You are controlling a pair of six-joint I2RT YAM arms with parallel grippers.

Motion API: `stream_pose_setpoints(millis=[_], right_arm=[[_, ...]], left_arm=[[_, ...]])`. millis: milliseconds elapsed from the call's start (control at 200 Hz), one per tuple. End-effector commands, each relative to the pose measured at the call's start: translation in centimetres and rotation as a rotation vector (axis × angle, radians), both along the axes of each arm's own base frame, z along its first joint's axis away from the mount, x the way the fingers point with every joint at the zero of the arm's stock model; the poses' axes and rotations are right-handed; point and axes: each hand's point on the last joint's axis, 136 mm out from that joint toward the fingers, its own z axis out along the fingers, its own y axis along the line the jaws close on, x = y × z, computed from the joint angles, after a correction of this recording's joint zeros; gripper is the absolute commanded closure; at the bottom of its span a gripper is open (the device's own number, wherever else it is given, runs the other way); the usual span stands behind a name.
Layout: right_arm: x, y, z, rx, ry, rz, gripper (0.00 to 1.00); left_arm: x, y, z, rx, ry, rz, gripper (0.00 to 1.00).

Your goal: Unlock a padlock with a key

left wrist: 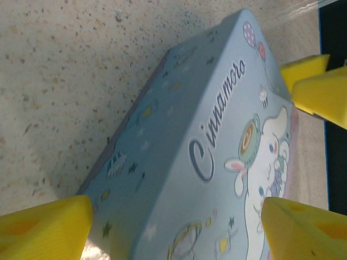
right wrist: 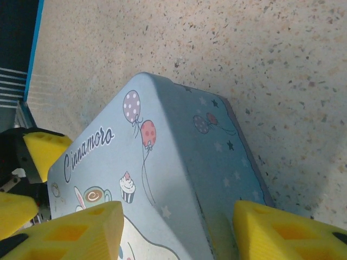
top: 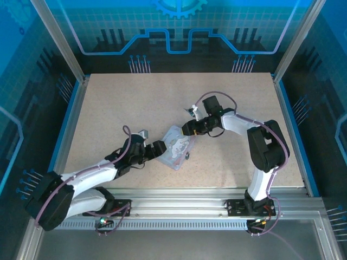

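A pale blue box (top: 174,147) printed with a cartoon and "Cinnamoro" lies in the middle of the table. My left gripper (top: 160,149) is at its near-left end. In the left wrist view the box (left wrist: 179,162) lies between the yellow fingers (left wrist: 43,230) of the open left gripper (left wrist: 177,208). My right gripper (top: 190,130) is at the far-right corner. There the box (right wrist: 162,162) sits between the spread jaws of the right gripper (right wrist: 178,212), one finger (right wrist: 76,233) over the lid and the other beside the side wall. The padlock and the key are hidden.
The speckled beige table (top: 130,103) has metal rails along its sides and blue walls behind. A small dark fitting (top: 188,156) shows at the box's near-right edge, too small to identify. The other arm's yellow fingers (left wrist: 317,81) show across the box.
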Motion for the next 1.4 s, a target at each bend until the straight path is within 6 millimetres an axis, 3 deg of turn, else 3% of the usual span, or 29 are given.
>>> stream_pose_setpoints(millis=[0,195,460,600,795,926,1056,1186,1396], right_arm=[[-0.4,0.0,0.5,0.012,0.003,-0.024,0.47],[-0.4,-0.5,0.1,-0.024,0.005,-0.061,0.47],[-0.4,-2.2,-0.7,-0.069,0.007,-0.112,0.44],[-0.3,-2.5,-0.5,-0.076,-0.008,-0.116,0.41],[0.3,-2.4,0.1,-0.073,-0.030,-0.117,0.36],[0.8,-2.2,0.3,-0.073,-0.043,-0.113,0.33],[1.2,-2.0,0.4,-0.075,-0.041,-0.110,0.33],[1.2,-1.7,0.4,-0.066,-0.034,-0.098,0.37],[0.7,-1.6,0.3,-0.073,-0.026,-0.081,0.46]], left_arm=[[2.0,-1.4,1.5,-0.035,-0.047,-0.048,0.20],[4.2,-3.0,1.5,-0.040,-0.039,-0.065,0.23],[5.4,-2.4,1.9,-0.010,-0.026,-0.037,0.23],[3.7,-0.9,2.1,0.038,0.012,-0.016,0.21],[-1.2,1.2,1.4,0.060,0.117,-0.009,0.18],[-4.5,1.3,0.7,0.066,0.172,-0.037,0.17],[-6.7,0.0,0.0,0.027,0.195,-0.067,0.18],[-7.1,-2.1,-0.3,-0.037,0.197,-0.097,0.24],[-4.7,-3.9,0.7,-0.031,0.135,-0.107,0.31]])
